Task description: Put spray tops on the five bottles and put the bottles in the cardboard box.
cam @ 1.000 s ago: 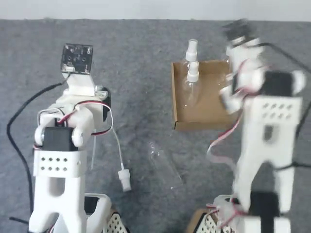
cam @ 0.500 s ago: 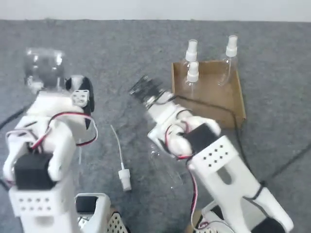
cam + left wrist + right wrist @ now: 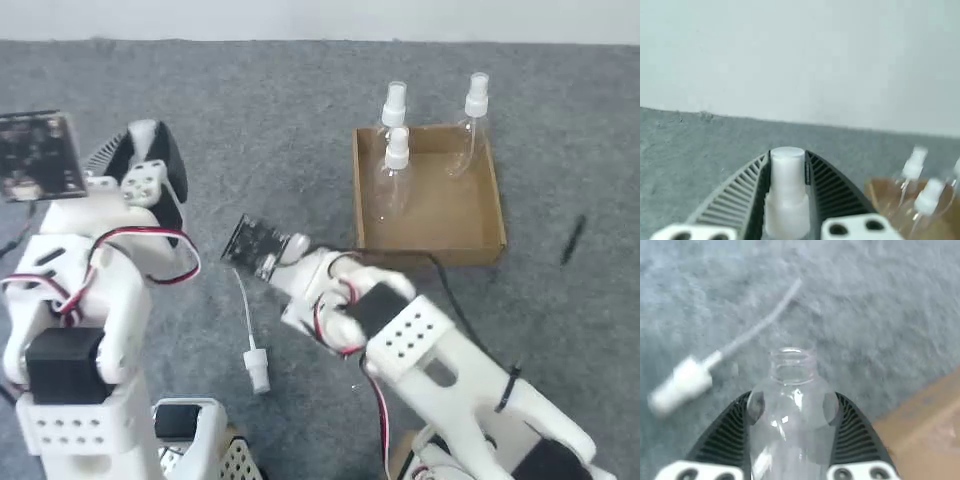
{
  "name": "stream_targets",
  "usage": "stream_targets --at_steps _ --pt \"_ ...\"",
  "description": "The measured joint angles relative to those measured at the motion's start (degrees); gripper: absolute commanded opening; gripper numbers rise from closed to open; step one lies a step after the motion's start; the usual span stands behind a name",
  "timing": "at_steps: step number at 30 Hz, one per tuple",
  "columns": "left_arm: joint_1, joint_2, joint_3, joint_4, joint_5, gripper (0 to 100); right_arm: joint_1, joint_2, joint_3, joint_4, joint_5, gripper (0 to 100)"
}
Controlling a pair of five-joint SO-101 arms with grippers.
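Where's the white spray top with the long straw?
In the high view the spray top lies on the grey carpet between the two arms, near the right pincer, which holds an uncapped bottle.

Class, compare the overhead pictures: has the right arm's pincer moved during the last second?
Yes. The right pincer has swung from over the cardboard box, leftward and away from it, to beside the loose spray top.

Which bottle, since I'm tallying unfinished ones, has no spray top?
The bottle in the right gripper: open neck, while the three at the cardboard box wear tops.
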Motion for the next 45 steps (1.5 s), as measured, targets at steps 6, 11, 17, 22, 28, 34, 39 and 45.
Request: stream_targets --at_steps 6,11,17,22,28,34,39,45 --pt "-0.09 0.00 0.00 -2.02 2.29 1 -0.88 0.00 7.56 -20.40 -9.58 0.6" --pt "0.18 -0.09 1.14 -7.38 6.77 1 -1.05 0.00 10.64 -27.52 -11.08 0.6" --pt "0.26 0.00 8.62 -17.76 7.91 1 -1.05 0.00 11.43 -30.59 -11.25 0.6" --pt "0.18 0.00 13.27 -23.56 8.18 1 -1.14 0.00 11.43 -30.77 -11.25 0.6" --pt "0.18 0.00 15.21 -25.76 8.18 1 -1.23 0.00 11.43 -30.77 -11.25 0.6" --pt "2.73 0.00 19.78 -25.93 8.18 1 -1.23 0.00 11.43 -30.77 -11.25 0.6" --pt "5.01 0.00 22.59 -25.93 8.18 1 -1.23 0.00 11.43 -30.77 -11.25 0.6" --pt "5.36 0.00 24.00 -25.76 8.18 1 -1.23 -6.68 13.36 -30.77 -11.25 0.6"
